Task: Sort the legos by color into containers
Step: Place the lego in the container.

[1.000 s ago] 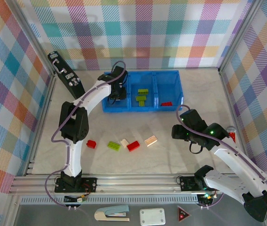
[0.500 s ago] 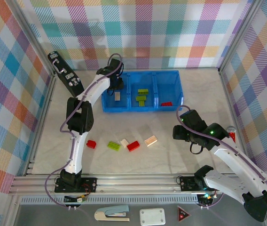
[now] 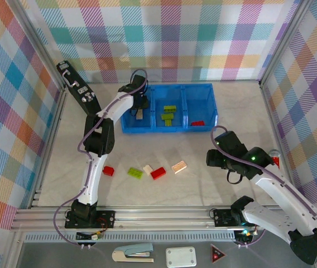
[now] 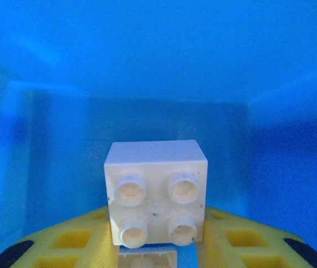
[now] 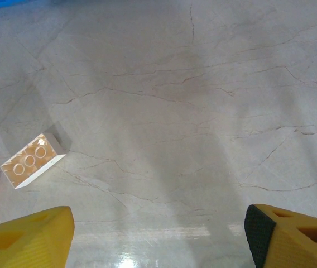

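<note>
2 arms: left arm [image 3: 100,131] stretches far to the blue tray's [image 3: 164,128] left compartment, left gripper [image 4: 155,245] clamped on a cream brick [image 4: 155,192]. Right arm [image 3: 275,192] is bent over the table [image 3: 236,111], right gripper [image 5: 158,229] spread wide. 5 loose bricks [image 3: 158,173] lie between the arms.

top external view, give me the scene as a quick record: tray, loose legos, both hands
tray: blue tray, three compartments side by side
left compartment: left hand inside, shut on square cream lego
middle compartment: green legos
right compartment: single red lego
loose on table: small red lego, lone green lego, small cream lego, long red lego, long cream lego
right hand: open, empty, over bare table near long cream lego
</note>
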Robot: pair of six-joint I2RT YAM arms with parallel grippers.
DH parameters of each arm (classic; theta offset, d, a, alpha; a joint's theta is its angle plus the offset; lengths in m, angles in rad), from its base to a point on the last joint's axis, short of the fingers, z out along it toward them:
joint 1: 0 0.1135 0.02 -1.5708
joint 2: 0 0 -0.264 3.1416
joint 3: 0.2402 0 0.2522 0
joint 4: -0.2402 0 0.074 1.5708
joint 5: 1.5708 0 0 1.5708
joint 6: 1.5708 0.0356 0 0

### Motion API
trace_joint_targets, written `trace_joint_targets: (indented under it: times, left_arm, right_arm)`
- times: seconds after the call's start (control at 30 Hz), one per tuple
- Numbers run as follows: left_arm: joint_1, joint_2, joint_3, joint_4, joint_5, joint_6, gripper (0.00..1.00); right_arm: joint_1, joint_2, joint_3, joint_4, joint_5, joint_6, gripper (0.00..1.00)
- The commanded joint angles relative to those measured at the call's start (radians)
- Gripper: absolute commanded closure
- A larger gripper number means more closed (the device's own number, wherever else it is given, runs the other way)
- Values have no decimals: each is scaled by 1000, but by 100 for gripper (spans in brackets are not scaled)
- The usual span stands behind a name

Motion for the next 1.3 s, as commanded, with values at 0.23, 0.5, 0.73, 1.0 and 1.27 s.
trace_joint_targets:
  times: [0.23,0.5,0.73,1.0,1.27]
  left_arm:
    - [6,-39,-58,42,-2,2,56]
    - [6,-133,-129,47,10,2,55]
    - [6,-234,-204,8,56,-3,55]
    - [5,-389,-345,-19,112,-7,55]
    - [6,-540,-431,-115,144,36,54]
  right_arm:
    - [5,-12,24,-28,8,17,19]
    - [4,-8,29,-12,-2,9,19]
    - [5,27,21,29,-32,-14,19]
    - [5,115,25,97,-73,-46,19]
    - [4,204,24,156,-121,-82,19]
